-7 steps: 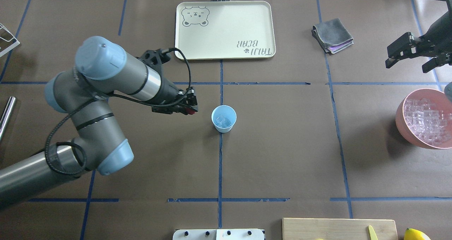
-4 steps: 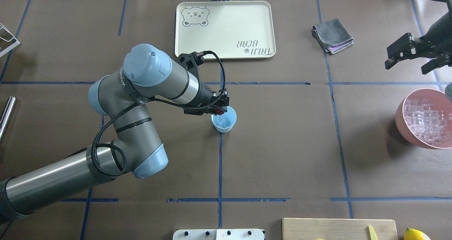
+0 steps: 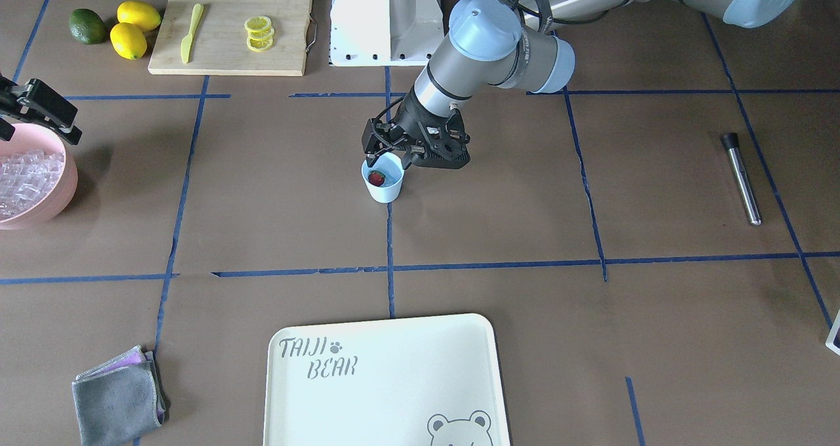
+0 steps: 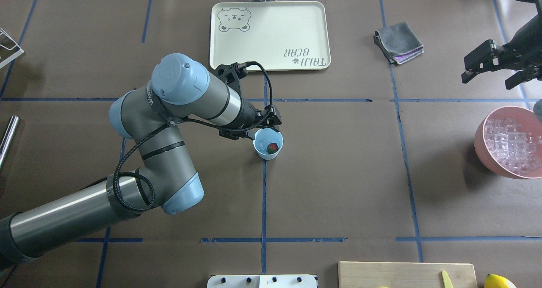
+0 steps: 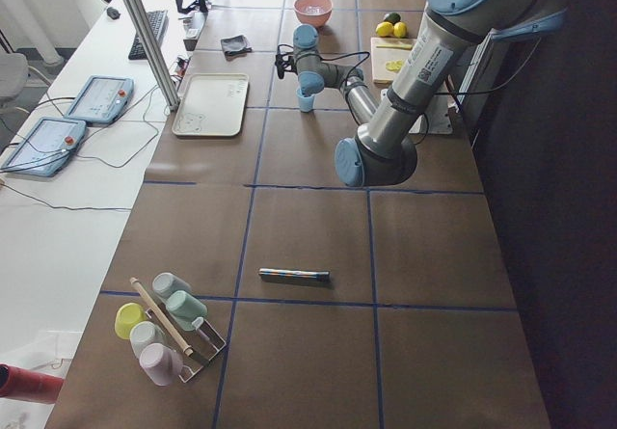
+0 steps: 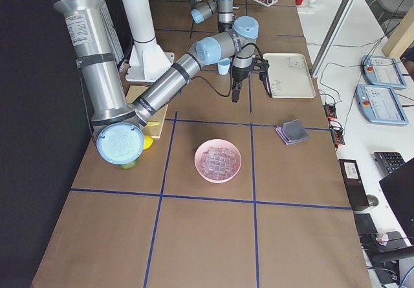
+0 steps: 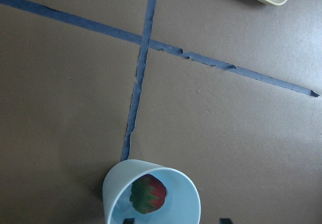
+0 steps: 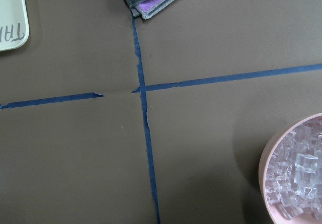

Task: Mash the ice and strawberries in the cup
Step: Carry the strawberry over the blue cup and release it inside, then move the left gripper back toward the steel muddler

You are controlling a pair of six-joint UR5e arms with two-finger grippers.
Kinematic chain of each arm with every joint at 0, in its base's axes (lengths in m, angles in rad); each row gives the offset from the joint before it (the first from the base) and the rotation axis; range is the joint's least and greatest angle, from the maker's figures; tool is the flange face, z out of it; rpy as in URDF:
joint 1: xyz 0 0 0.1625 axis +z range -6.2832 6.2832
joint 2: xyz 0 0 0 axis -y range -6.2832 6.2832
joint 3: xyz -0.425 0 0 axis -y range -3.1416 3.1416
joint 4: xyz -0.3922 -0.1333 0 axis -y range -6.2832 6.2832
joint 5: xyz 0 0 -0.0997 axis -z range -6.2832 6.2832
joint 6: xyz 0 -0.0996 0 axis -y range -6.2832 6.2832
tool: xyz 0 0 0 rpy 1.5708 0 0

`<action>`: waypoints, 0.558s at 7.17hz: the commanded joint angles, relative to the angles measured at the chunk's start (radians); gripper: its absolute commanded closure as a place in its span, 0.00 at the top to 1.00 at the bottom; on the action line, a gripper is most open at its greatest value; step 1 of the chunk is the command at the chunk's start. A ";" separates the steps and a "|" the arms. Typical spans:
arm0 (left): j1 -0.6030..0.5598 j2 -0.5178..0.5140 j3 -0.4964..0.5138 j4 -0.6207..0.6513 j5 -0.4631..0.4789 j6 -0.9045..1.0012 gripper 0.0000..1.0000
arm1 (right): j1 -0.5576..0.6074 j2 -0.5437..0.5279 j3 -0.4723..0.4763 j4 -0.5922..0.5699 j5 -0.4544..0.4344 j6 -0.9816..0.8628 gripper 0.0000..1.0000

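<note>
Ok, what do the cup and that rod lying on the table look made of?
The cup: likely matte light-blue plastic, thin rim, even colour, no glare. The rod: probably brushed metal, silvery with a bright streak along it, black cap at one end.

- Cup [image 3: 382, 191]: was light blue, paler inside.
- Strawberry [image 7: 148, 194]: was red, with green at one end.
- Ice [image 4: 510, 144]: was clear and whitish.
- Bowl [image 3: 62, 193]: was pink.
- Tray [image 3: 394, 393]: was cream, printed with a grey bear face and grey "TAIJI BEAR" lettering.
- Cloth [image 3: 118, 403]: was grey, with a purple layer at its edge.
- Table [image 3: 525, 203]: was brown, crossed by a grid of blue tape lines.
- Cutting board [image 3: 230, 59]: was pale wood.
- Knife [image 3: 191, 33]: was yellow.
- Lemons [image 3: 138, 16] and lemon slices [image 3: 258, 33]: were yellow.
- Avocado [image 3: 87, 26]: was dark green.
- Rod [image 3: 741, 178]: was silver, with a black end.
- Left arm [image 4: 186, 93]: was grey, with light-blue joint caps.
</note>
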 commanded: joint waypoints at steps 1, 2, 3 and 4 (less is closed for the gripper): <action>-0.016 0.005 -0.017 0.001 -0.005 0.002 0.81 | 0.008 0.000 -0.005 -0.001 0.000 -0.004 1.00; -0.091 0.035 -0.017 0.001 -0.054 0.005 0.81 | 0.047 0.000 -0.032 -0.001 0.003 -0.076 1.00; -0.167 0.099 -0.024 -0.003 -0.147 0.064 0.81 | 0.098 0.000 -0.076 -0.005 0.011 -0.168 1.00; -0.250 0.208 -0.055 0.003 -0.268 0.251 0.81 | 0.148 0.000 -0.124 -0.005 0.026 -0.245 1.00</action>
